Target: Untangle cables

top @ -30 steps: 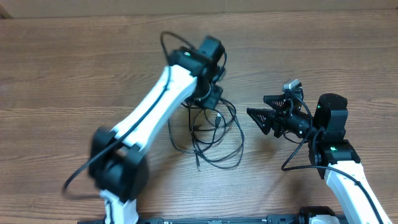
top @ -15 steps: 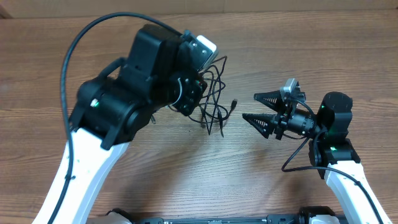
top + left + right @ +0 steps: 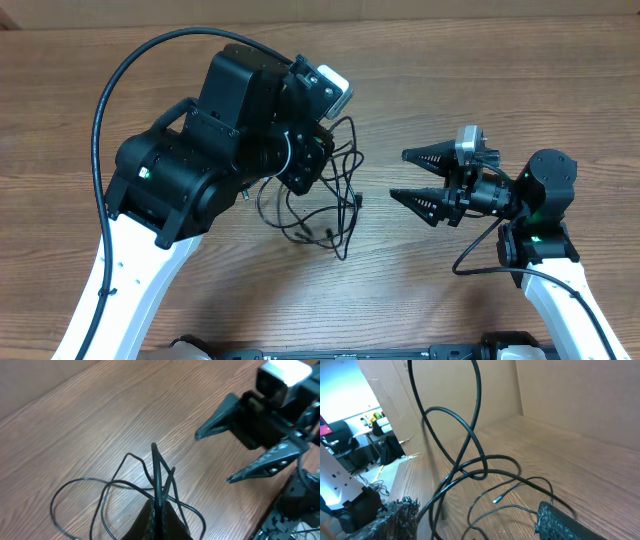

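My left gripper (image 3: pixel 306 172) is raised above the table and shut on a bundle of thin black cables (image 3: pixel 335 190). In the left wrist view the jaws (image 3: pixel 161 512) pinch several strands (image 3: pixel 159 472), and loops (image 3: pixel 97 497) hang to the left. The tangle hangs above the wood, with loose ends (image 3: pixel 305 235) below. My right gripper (image 3: pixel 400 175) is open and empty, just right of the tangle and pointing at it. It also shows in the left wrist view (image 3: pixel 212 458). In the right wrist view the cables (image 3: pixel 470 455) hang between the open fingers (image 3: pixel 475 515), with a silver-tipped plug (image 3: pixel 496 500) among them.
The wooden table (image 3: pixel 500 90) runs under both arms. A thick black robot cable (image 3: pixel 105 110) arcs over the left arm. Cardboard walls (image 3: pixel 570 395) stand behind the table in the right wrist view.
My left arm has lifted the cable bundle off the table and holds it high. In the last half second, the hanging loops dropped and spread lower left. My right gripper shifted slightly.
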Available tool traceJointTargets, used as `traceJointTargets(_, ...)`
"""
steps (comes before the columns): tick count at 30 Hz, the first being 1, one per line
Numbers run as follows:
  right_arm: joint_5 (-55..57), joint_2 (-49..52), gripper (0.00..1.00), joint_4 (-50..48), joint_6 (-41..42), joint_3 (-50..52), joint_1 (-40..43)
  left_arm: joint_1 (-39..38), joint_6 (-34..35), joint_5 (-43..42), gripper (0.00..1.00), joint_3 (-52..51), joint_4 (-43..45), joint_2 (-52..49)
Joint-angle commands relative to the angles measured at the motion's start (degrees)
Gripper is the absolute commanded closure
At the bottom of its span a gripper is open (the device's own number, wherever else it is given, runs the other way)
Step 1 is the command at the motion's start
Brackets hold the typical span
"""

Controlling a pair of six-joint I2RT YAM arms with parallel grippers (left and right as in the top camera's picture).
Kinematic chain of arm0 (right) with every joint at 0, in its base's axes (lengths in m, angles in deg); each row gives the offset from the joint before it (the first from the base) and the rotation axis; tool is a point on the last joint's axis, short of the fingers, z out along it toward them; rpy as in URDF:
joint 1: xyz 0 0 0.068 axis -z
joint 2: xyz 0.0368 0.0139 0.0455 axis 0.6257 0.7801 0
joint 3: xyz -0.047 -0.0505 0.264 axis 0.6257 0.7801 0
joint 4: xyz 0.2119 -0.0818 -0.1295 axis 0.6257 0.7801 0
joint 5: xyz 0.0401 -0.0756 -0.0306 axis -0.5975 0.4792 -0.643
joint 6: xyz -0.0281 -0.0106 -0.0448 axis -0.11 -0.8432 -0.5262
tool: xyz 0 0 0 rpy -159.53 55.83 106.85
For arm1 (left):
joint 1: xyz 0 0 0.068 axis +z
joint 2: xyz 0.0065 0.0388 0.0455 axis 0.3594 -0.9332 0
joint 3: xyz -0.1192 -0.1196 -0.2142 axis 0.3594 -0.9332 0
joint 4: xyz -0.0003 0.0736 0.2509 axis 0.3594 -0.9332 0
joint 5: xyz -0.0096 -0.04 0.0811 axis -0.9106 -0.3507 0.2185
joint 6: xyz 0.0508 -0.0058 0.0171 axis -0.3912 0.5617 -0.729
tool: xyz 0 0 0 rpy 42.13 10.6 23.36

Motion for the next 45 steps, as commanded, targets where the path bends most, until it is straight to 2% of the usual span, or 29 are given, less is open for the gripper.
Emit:
traceJointTargets(1, -0.7, -0.1, 0.23, -0.4, 0.8, -0.5, 0.2, 0.0, 0.6, -4.2, 0.96, 0.9, 0.8, 0.2)
traceJointTargets(16, 0.1, -0.1, 0.14, -0.3, 0.6, -0.5, 0.1, -0.1, 0.6, -18.6, 0.96, 0.9, 1.7, -3.5)
traceJointTargets(23, 4.7, -0.1, 0.14, -0.6, 0.6, -0.5, 0.1, -0.1, 0.6, -18.8, 0.96, 0.9, 1.7, -3.7)
traceJointTargets(28, 5.2, -0.1, 0.14, -0.8, 0.2, -0.5, 0.1, -0.1, 0.6, -22.2, 0.96, 0.9, 1.9, -3.7)
traceJointTargets(30, 6.1, 0.0, 0.18, -0.8, 0.2, -0.5, 0.1, -0.1, 0.6, -23.5, 0.96, 0.9, 2.0, -3.7)
traceJointTargets(31, 6.3, 0.0, 0.26, -0.8, 0.2, -0.5, 0.1, -0.1, 0.6, -24.1, 0.96, 0.9, 2.0, -3.7)
traceJointTargets(32, 6.5, 0.0, 0.45, -0.8, 0.2, -0.5, 0.1, -0.1, 0.7, -24.4, 0.96, 0.9, 2.0, -3.7)
traceJointTargets(34, 6.4, 0.0, 0.61, -0.8, 0.2, -0.5, 0.1, -0.1, 1.3, -24.5, 0.96, 0.9, 2.0, -3.7)
traceJointTargets(35, 6.4, 0.0, 0.65, -0.7, 0.2, -0.5, 0.1, -0.1, 1.9, -24.6, 0.96, 0.9, 2.0, -3.7)
traceJointTargets(39, 6.4, 0.0, 0.66, -0.7, 0.2, -0.5, 0.1, -0.1, 2.1, -27.8, 0.96, 0.9, 2.8, -3.7)
traceJointTargets(42, 6.4, 0.0, 0.56, -0.7, 0.2, -0.5, 0.1, -0.1, 2.1, -28.5, 0.96, 0.9, 3.0, -3.7)
traceJointTargets(45, 6.4, 0.0, 0.51, -0.7, 0.4, -0.5, 0.1, -0.1, 2.4, -28.5, 0.96, 0.9, 3.0, -3.7)
